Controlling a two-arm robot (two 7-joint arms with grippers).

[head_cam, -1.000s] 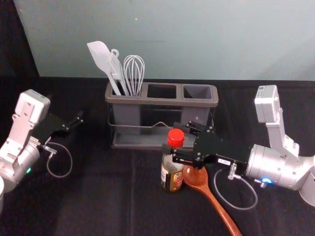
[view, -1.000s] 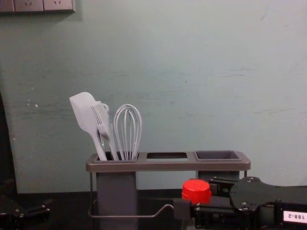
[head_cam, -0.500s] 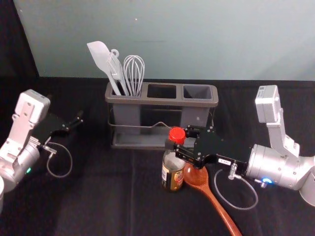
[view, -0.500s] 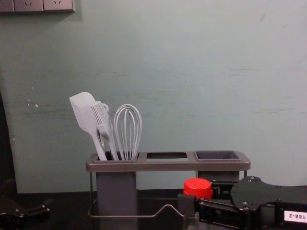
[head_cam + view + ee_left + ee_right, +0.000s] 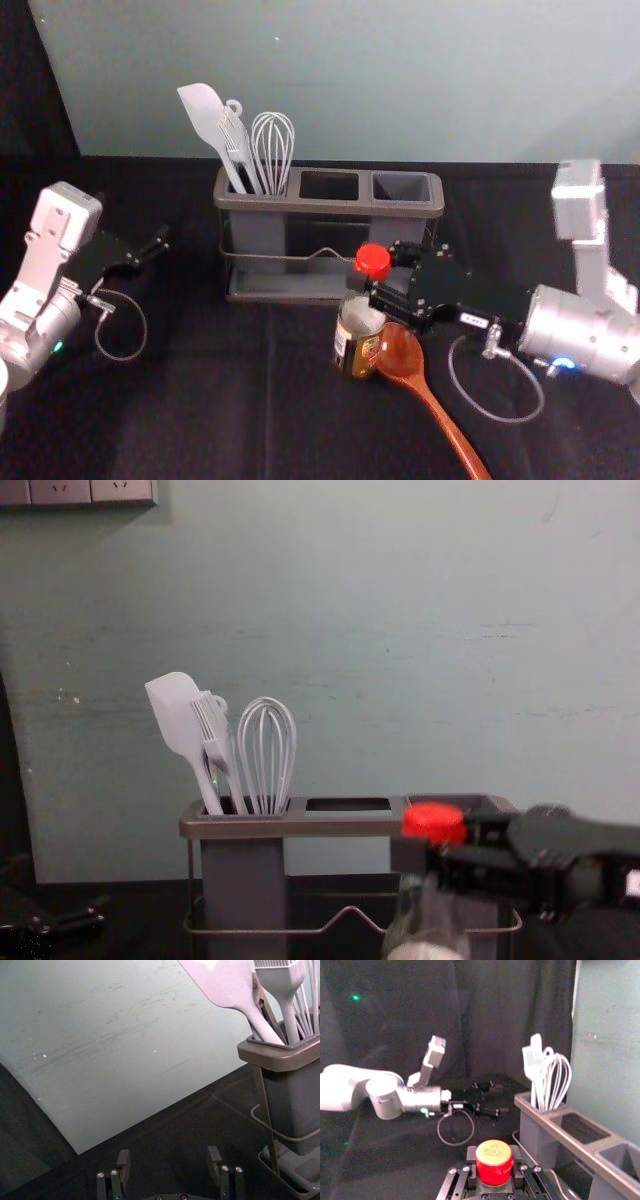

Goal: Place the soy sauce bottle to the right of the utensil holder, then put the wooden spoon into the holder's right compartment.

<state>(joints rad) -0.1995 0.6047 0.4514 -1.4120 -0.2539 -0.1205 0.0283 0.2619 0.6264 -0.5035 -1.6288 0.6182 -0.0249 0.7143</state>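
The right gripper (image 5: 493, 1154), jaws closed on the soy sauce bottle (image 5: 357, 337), has just lifted it rightward — setting it beside the holder (image 5: 330, 206) should follow — left gripper (image 5: 168, 1152) idle, jaws wide.

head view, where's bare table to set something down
Bare cloth lies between the left gripper and the soy sauce bottle, and right of the utensil holder, behind the right arm. It's crowded where the right gripper holds the bottle beside the wooden spoon.
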